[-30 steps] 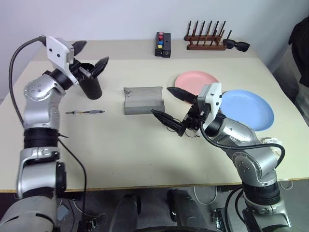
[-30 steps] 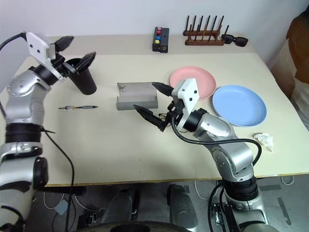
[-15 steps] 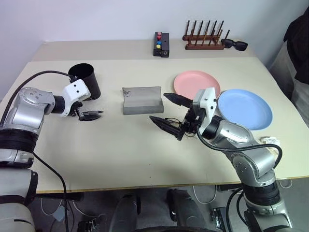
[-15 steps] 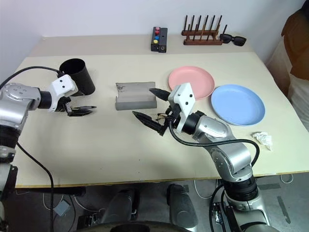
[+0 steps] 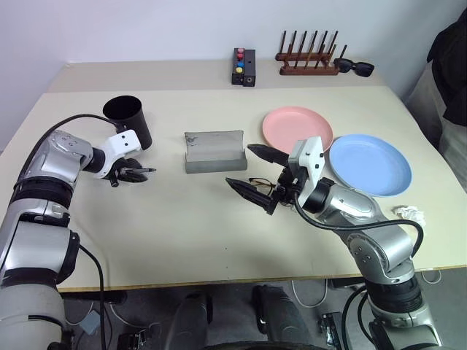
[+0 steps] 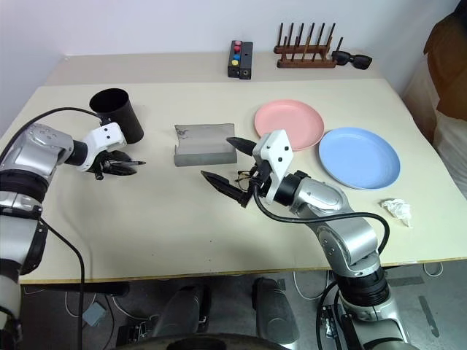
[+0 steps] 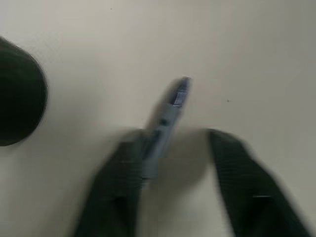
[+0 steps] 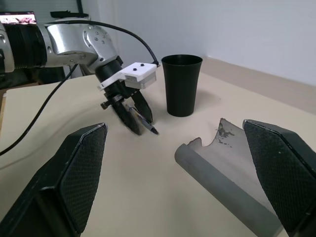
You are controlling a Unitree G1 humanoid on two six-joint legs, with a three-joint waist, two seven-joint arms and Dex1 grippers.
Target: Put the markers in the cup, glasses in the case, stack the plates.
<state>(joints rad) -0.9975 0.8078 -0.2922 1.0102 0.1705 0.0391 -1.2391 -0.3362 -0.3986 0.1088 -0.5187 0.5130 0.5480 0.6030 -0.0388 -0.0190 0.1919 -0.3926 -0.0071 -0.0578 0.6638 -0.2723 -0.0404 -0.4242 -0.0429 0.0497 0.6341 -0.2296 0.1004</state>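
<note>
A thin marker (image 5: 140,170) lies on the table just in front of the black cup (image 5: 130,120). My left gripper (image 5: 125,173) is down over the marker's near end. The left wrist view shows the marker (image 7: 168,111) against one finger (image 7: 123,168) with a gap still left to the other, so the gripper is only partly open, and it is closing. My right gripper (image 5: 242,166) hovers wide open over the wire-framed glasses (image 5: 260,182), which lie on the table in front of the open grey case (image 5: 215,152). The pink plate (image 5: 298,125) and the blue plate (image 5: 371,164) lie side by side on the right.
A wooden peg rack (image 5: 310,62), black sunglasses (image 5: 356,68) and a small black box with coloured buttons (image 5: 244,65) stand along the far edge. A crumpled paper (image 5: 412,213) lies near the right front edge. A person (image 5: 452,73) stands at the right side.
My left arm swung down from above the cup to the marker on the table, and its fingers have drawn closer together around it. The right arm has kept still.
</note>
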